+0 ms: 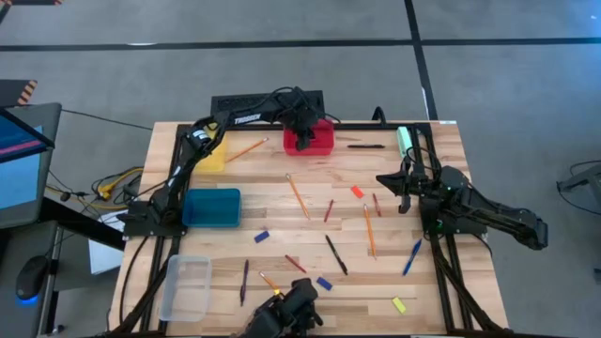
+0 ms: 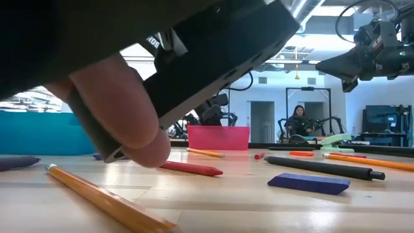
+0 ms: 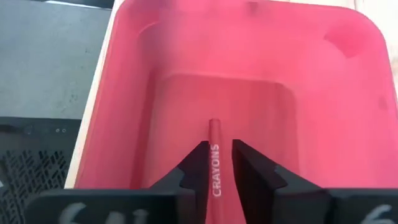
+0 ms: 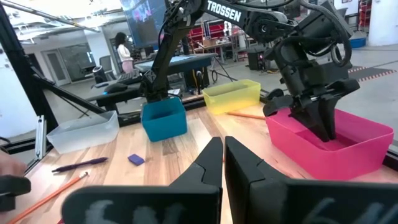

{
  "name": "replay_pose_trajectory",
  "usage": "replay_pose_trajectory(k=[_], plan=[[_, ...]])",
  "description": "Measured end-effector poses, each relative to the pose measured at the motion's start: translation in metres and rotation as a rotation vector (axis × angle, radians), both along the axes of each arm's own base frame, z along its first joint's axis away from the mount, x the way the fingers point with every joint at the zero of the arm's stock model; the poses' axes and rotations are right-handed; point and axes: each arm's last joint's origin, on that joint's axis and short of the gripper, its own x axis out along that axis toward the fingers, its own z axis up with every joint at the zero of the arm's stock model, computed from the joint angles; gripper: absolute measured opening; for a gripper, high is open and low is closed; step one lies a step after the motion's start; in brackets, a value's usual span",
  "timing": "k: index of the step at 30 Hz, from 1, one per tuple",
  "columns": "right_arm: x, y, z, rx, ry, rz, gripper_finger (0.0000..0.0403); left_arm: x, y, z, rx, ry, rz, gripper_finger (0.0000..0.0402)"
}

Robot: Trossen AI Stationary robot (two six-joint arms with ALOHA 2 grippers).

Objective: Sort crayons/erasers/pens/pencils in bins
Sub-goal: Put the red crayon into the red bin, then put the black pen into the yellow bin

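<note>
Here, wooden table (image 1: 282, 282); person (image 2: 299, 120) seated in room behind.

Even, bright indoor light falls on the worktop (image 1: 376, 282) from above, leaving only soft, short shadows. In the low view, ceiling lights glare white at the top, and a huge blurred shape close to the lens blocks the left half. The left wrist view is soft and hazy inside the red bin (image 3: 124, 124).

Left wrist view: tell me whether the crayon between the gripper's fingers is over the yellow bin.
No, the crayon sits between the left gripper fingers above the bare floor of the red bin.
</note>
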Motion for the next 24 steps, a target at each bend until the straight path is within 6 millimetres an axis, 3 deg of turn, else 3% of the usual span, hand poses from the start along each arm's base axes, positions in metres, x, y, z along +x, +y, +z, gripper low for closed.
replay_pose_trajectory(k=[4, 7, 14, 19, 24], plan=[[0.0, 0.0, 0.0, 0.0, 0.0, 0.0, 0.0026, 0.0, 0.003, 0.004, 0.07, 0.05, 0.073, 0.0086], [0.0, 0.0, 0.0, 0.0, 0.0, 0.0, 0.0026, 0.001, 0.003, 0.017, 0.109, 0.091, 0.094, 0.0077], [0.0, 0.0, 0.0, 0.0, 0.0, 0.001, 0.0026, -0.002, -0.014, 0.074, 0.216, 0.121, 0.137, 0.0008], [0.0, 0.0, 0.0, 0.0, 0.0, 0.001, 0.0026, -0.004, -0.028, 0.112, 0.202, -0.022, 0.151, 0.0002], [0.0, 0.0, 0.0, 0.0, 0.0, 0.001, 0.0026, -0.003, -0.047, 0.113, 0.207, -0.099, 0.139, 0.0]])
